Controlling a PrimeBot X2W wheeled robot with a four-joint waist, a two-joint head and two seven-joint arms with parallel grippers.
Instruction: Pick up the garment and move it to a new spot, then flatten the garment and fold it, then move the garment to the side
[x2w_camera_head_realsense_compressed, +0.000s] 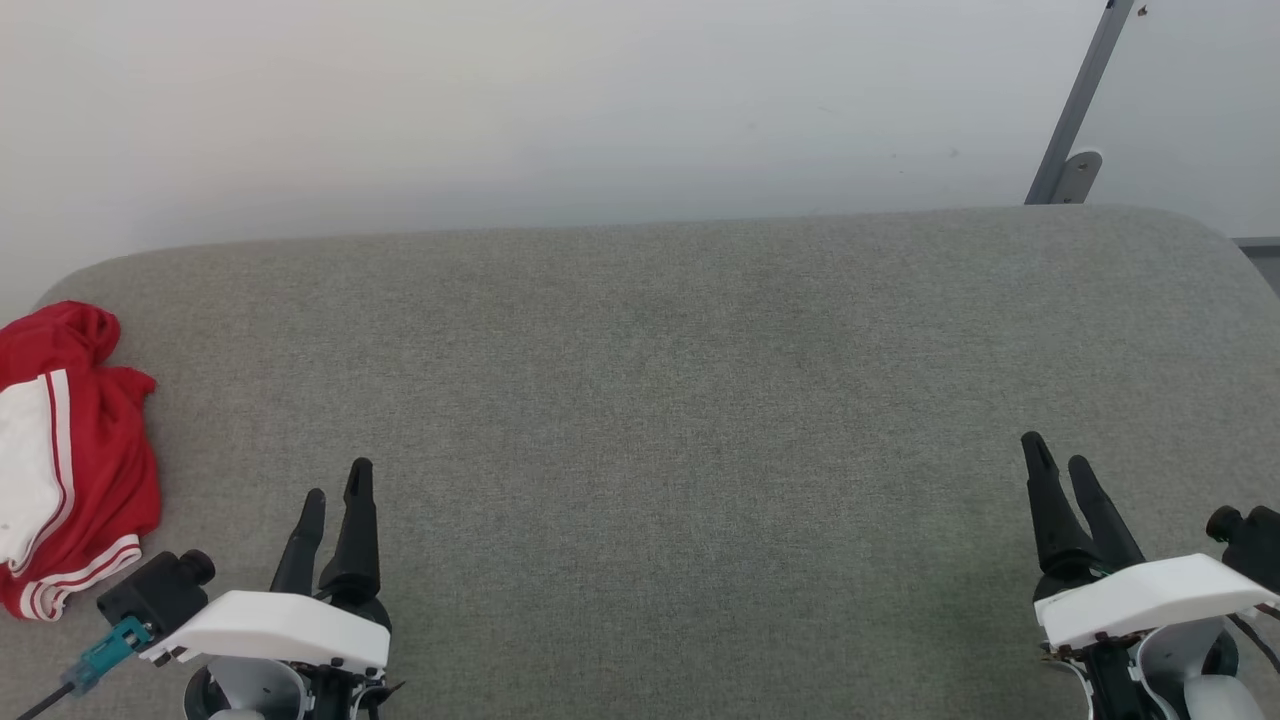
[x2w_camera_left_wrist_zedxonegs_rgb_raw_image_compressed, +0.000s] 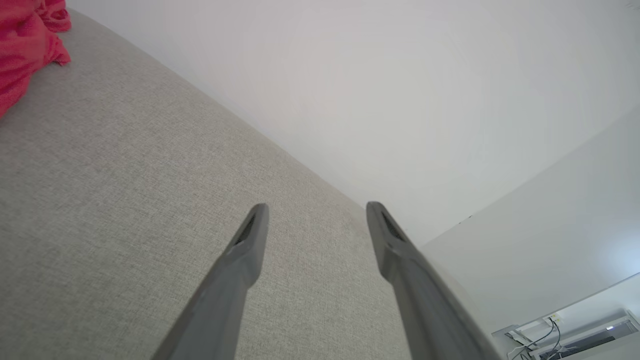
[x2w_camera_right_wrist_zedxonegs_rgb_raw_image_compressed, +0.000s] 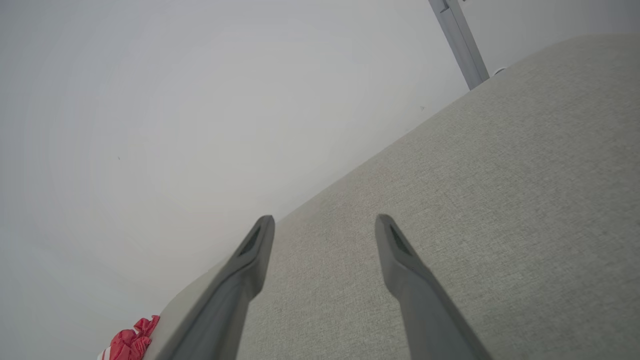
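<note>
garment (x2w_camera_head_realsense_compressed: 75, 470) lies crumpled at 9 o'clock on grey padded surface (x2w_camera_head_realsense_compressed: 650, 380) (white striped sleeve showing). left gripper (x2w_camera_head_realsense_compressed: 337, 480) at 7 o'clock, right gripper (x2w_camera_head_realsense_compressed: 1056, 451) at 4 o'clock; both fingers apart, empty, neither touching garment.

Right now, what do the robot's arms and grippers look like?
Left gripper and right gripper each have two tapered black fingers on a white shell. A black camera sits beside each; a teal connector with dark cable trails from the left's.
</note>
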